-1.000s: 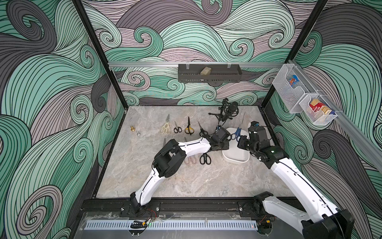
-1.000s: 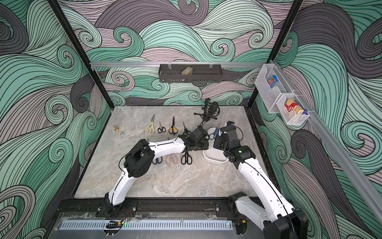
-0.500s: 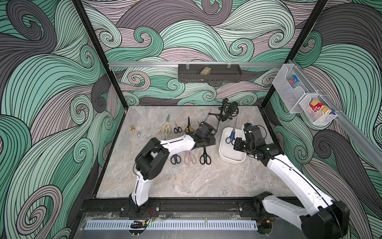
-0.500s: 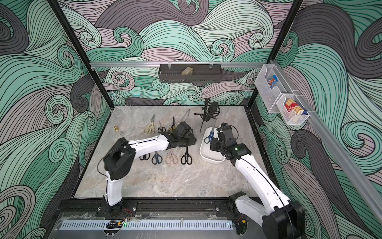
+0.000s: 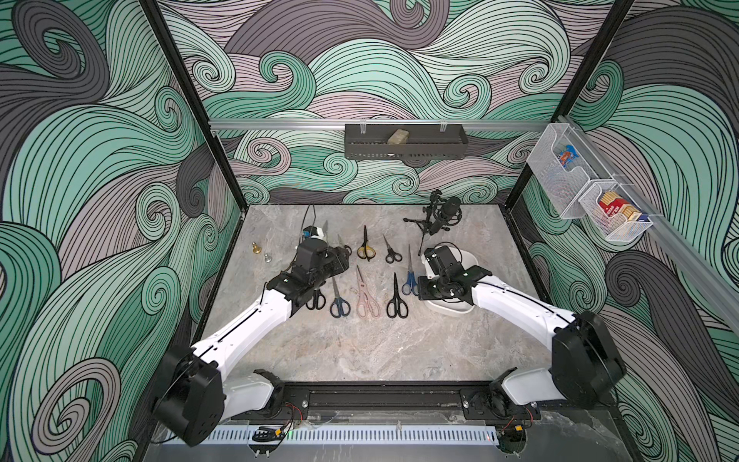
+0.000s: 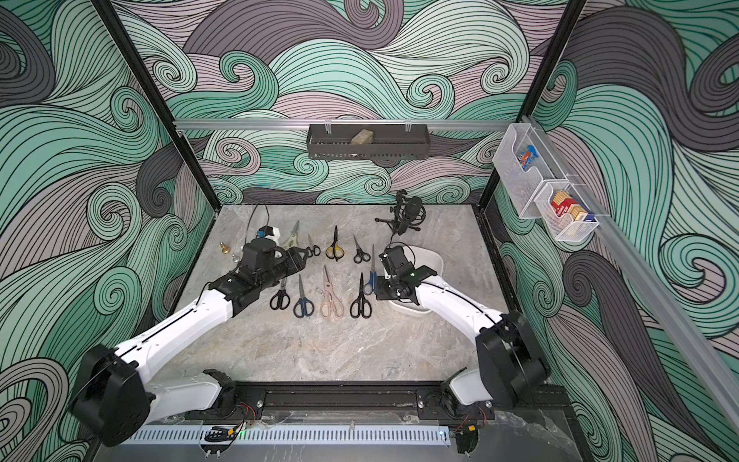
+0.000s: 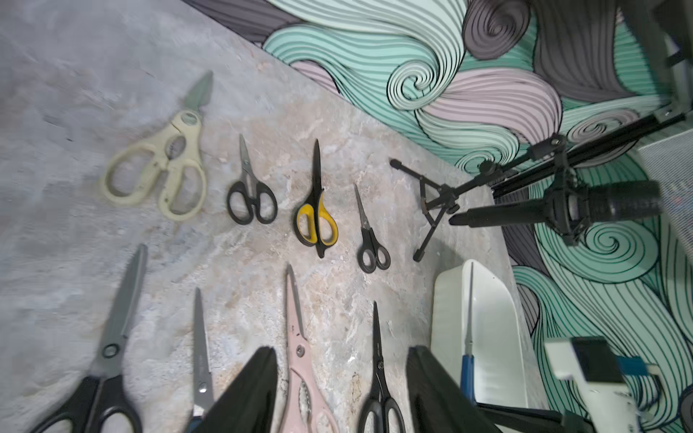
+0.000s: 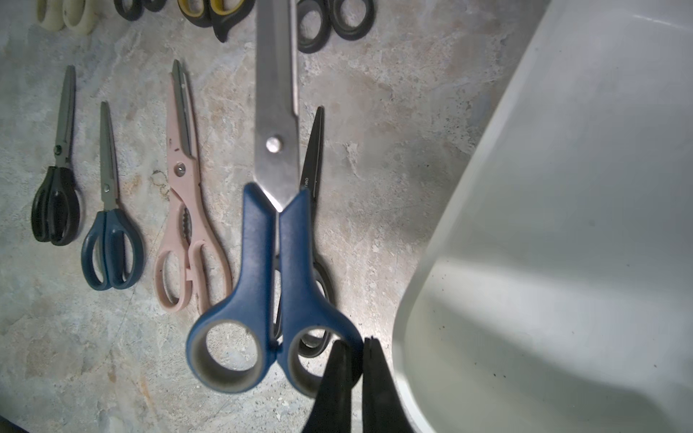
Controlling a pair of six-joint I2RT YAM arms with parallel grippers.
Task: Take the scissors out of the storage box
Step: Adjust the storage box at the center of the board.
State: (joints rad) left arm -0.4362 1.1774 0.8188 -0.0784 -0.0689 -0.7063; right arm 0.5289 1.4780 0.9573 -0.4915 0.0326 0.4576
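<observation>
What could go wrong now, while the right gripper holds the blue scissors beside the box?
The right gripper pinches only one handle ring of the blue scissors, so they could swing or slip out. In the right wrist view they overlap the black scissors and may land across them.

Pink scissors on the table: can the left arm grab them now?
Probably yes. The left gripper is open and empty, the pink scissors show between its fingers in the left wrist view, and nothing lies on top of them.
</observation>
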